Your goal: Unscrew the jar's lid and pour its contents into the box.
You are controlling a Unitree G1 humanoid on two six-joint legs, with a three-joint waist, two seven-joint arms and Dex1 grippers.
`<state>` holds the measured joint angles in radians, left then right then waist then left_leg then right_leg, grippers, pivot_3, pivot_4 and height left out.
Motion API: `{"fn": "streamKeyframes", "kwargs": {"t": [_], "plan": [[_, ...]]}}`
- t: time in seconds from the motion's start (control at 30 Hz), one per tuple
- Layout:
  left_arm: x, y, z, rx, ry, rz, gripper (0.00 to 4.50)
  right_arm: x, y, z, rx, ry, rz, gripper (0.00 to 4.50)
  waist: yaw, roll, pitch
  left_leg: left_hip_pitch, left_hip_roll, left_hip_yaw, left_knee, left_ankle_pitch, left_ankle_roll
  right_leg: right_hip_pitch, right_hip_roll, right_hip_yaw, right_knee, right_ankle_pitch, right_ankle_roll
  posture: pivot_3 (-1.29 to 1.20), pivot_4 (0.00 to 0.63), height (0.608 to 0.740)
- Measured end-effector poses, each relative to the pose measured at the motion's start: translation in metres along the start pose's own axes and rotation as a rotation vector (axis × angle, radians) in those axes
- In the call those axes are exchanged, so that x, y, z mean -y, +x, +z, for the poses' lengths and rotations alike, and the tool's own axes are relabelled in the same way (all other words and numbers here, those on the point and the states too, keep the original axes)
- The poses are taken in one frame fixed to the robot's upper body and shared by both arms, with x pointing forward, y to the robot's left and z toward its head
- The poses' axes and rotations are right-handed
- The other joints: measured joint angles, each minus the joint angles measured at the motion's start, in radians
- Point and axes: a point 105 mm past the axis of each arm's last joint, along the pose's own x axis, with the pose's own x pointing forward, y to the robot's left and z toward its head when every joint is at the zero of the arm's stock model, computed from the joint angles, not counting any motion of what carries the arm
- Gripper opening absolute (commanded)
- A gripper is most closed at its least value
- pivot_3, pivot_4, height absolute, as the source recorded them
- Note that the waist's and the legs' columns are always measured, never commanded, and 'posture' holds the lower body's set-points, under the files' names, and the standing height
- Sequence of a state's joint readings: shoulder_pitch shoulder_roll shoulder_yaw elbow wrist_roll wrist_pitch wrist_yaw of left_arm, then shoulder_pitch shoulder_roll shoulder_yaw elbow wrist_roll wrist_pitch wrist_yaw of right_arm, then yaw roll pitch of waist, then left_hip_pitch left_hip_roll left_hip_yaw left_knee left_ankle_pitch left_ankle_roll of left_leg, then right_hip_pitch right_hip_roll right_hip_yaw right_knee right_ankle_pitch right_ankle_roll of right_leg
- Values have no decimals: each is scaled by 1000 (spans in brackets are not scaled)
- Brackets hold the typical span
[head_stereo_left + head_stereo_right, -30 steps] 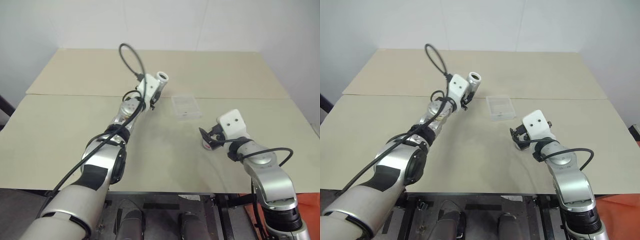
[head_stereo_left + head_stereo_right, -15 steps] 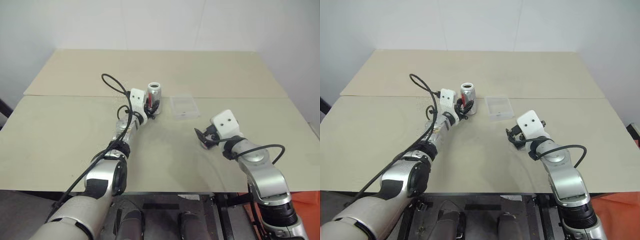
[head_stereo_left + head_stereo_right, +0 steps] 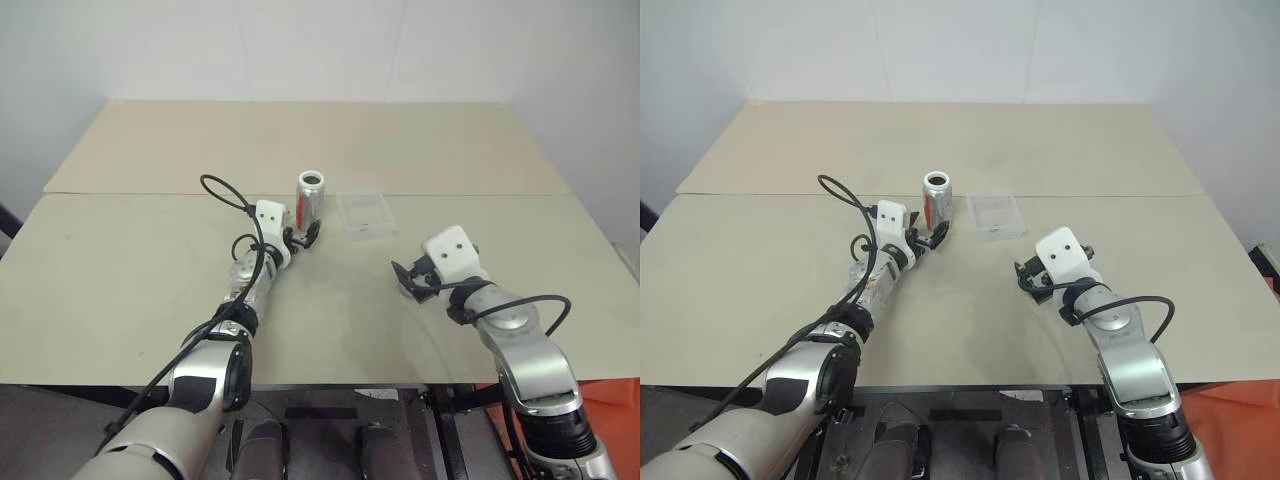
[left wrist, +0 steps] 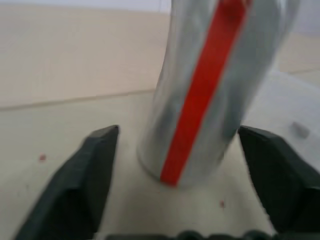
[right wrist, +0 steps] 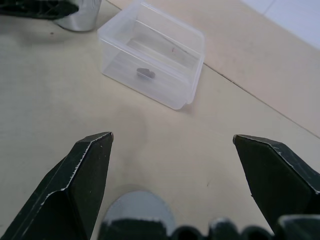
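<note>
So the left gripper (image 3: 303,238) sits low over the table with its two black fingers (image 4: 87,175) spread wide, one on each side of the jar (image 3: 310,197). There's a clear gap between each finger and the jar wall, so it isn't gripping anything. The jar stands upright on the table (image 3: 120,260), silvery with a red stripe facing the wrist camera, and its top is open with no cap on it.

The right gripper (image 5: 175,180) is spread wide too, hovering just above the table, well apart from the jar. The lid (image 5: 137,210), a small grey round disc, lies flat on the table right under and between its fingers; I can't tell if it touches them.

The box (image 3: 364,213) is the little clear plastic tray just beside the jar, on the right gripper's side, not touching it. In the right wrist view there's one small dark bit (image 5: 145,73) lying on its floor, too small to say what.

The table is pale beige, plain and matte, made of two boards with a seam (image 3: 480,196) running across just behind the jar and box. A few tiny reddish specks (image 4: 42,158) lie near the jar's base. Behind it all is a plain white wall (image 3: 300,50).
</note>
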<state>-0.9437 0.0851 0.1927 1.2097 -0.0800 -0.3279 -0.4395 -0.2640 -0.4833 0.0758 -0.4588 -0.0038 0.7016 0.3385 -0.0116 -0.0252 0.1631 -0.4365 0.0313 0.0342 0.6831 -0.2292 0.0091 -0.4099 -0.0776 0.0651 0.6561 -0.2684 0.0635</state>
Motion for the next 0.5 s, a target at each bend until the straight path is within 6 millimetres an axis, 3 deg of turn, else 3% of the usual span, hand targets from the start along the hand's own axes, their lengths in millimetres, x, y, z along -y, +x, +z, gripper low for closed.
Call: {"fn": "streamKeyframes", "kwargs": {"t": [0.27,0.4,0.5], "plan": [[-7,-14,1,56,18,-14,4463,-5,4,-2,-4,-16,22,4500,-2,0,0,0,0,0,0,0,0,0,0,0,0,0,0,0,150,740],[-14,-37,2,111,88,-21,4463,-6,4,-2,-5,-21,36,4500,-5,0,0,1,1,0,0,0,0,0,0,0,0,0,0,0,150,740],[-18,-67,8,142,114,-72,4463,-5,4,-2,-9,-34,44,4500,-5,1,0,1,1,-1,0,0,0,0,0,0,1,0,0,0,150,740]]}}
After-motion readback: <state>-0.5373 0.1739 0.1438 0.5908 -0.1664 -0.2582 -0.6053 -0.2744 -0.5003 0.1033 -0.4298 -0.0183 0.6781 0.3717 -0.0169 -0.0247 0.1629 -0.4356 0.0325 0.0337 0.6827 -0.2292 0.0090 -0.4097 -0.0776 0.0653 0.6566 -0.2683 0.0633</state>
